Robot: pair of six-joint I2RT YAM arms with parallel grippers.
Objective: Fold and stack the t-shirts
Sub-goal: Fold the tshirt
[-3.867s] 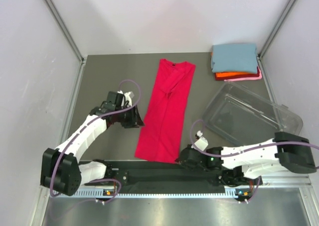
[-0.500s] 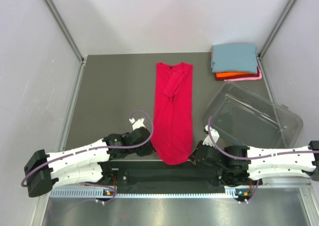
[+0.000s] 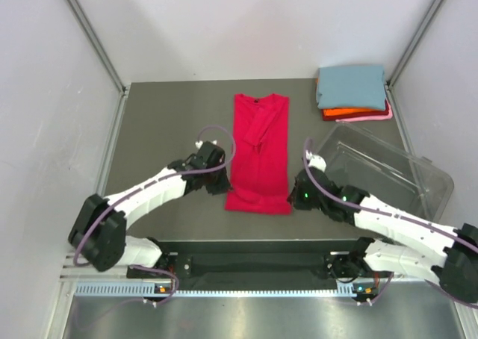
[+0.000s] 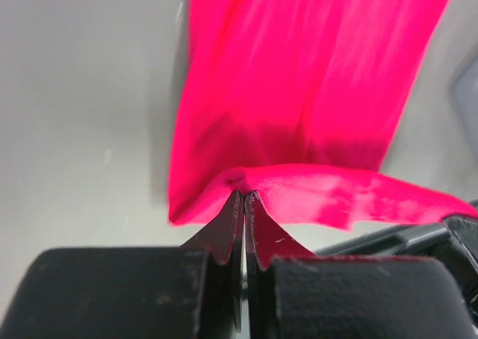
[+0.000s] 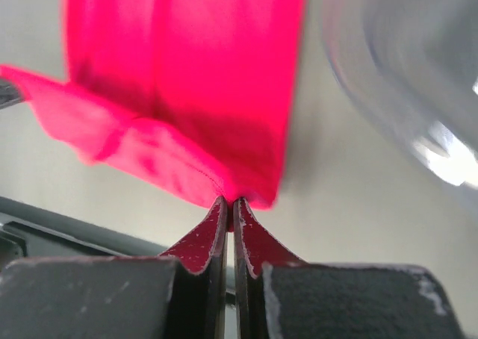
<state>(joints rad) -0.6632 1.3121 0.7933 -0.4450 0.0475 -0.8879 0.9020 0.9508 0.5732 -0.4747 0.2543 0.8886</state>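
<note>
Matt crimson cloth t-shirt (image 3: 259,154)

Can't read a thing here tbh, no text, labels, brand names, numbers or signs legible on anything in the overhead view or either wrist view.

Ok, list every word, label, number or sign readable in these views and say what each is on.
No text is readable in any view.
Crimson t-shirt: plain, no print or label showing.
Folded stack: plain cloth, no print.
Clear tub: no label seen.
Base rail: small lit dots only, no legible marking.
</note>
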